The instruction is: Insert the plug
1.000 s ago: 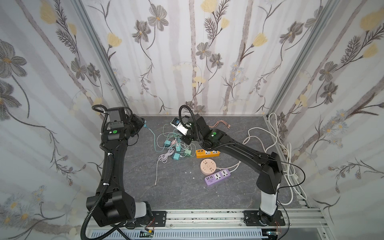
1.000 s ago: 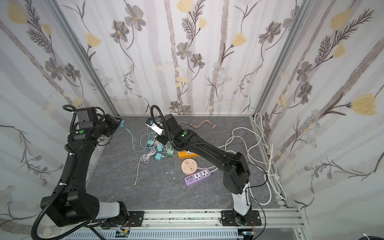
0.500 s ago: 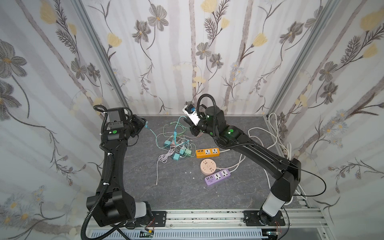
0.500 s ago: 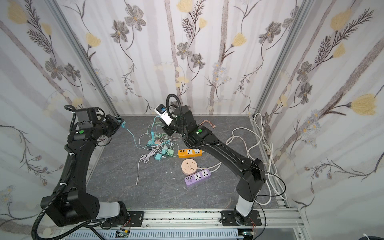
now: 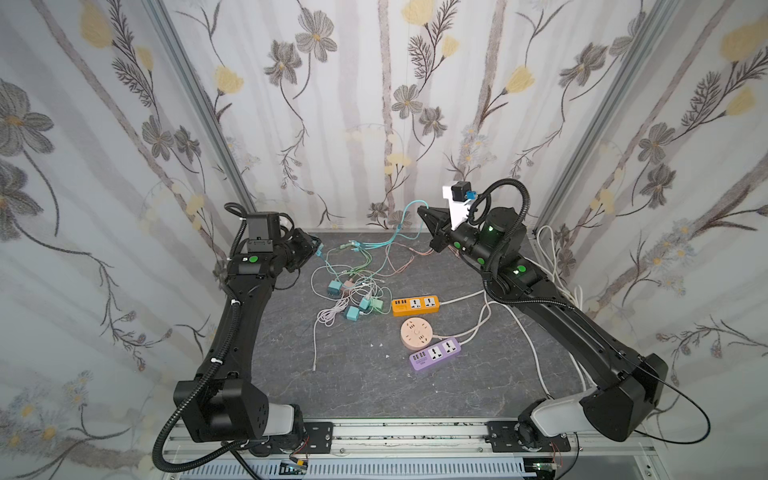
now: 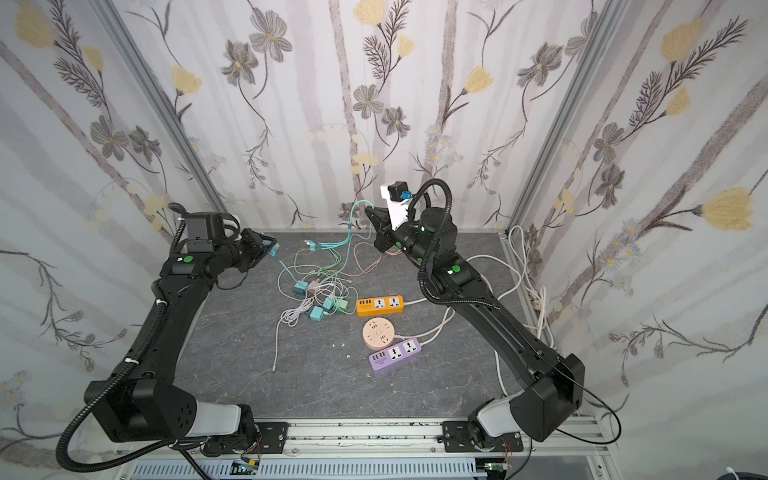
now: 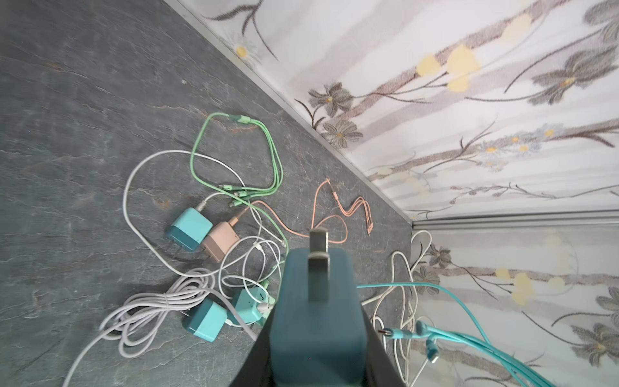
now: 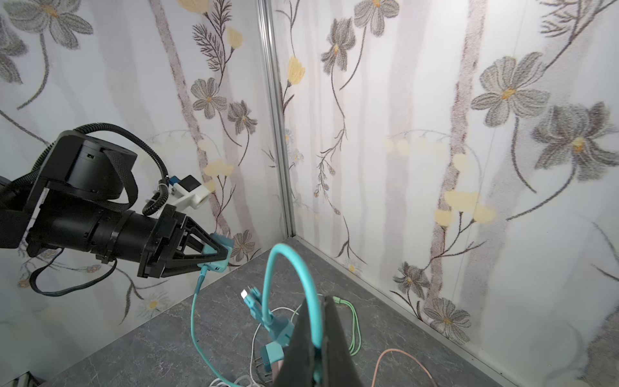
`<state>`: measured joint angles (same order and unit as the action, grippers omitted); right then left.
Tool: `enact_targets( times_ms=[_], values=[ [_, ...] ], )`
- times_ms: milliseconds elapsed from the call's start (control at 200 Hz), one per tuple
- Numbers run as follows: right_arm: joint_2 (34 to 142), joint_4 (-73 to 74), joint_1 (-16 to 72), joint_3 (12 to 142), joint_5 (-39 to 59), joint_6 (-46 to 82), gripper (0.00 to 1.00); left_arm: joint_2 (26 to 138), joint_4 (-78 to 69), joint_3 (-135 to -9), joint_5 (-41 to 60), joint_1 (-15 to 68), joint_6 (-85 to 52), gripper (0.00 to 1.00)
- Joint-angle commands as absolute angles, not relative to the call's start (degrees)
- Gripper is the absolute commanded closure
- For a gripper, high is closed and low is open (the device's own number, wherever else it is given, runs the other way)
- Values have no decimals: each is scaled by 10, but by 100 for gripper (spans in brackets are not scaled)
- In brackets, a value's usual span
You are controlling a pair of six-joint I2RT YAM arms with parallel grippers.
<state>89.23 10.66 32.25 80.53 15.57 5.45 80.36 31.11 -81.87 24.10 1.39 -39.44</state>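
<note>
The plug is a teal charger block with metal prongs pointing away from my left gripper, which is shut on it. In both top views that gripper hovers at the back left of the table. A teal cable leaves the plug, sags and loops up into my right gripper, which is shut on it. The right gripper is raised near the back wall. An orange power strip, a round pink socket and a purple strip lie mid-table.
A tangle of teal, pink and green chargers with white, green and orange cables lies between the arms on the grey table. White power cords pile along the right wall. Walls close in the back and both sides.
My right arm has swung from the cable pile up and back to the right, lifting the teal cable with it. The left arm has moved a little to the right, still holding the plug.
</note>
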Motion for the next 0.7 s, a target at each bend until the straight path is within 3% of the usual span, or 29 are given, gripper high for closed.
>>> enact_targets(
  times_ms=[0,305,460,695],
  values=[
    [865,162,301,776,171,85,100,820,287,-829,193,55,-403,100],
    [777,141,202,678,172,92,100,879,255,-925,143,180,-418,100],
    [750,120,151,651,195,98,100,923,278,-985,99,194,-403,100],
    [721,104,104,611,170,95,100,994,266,-1040,145,237,-436,100]
  ],
)
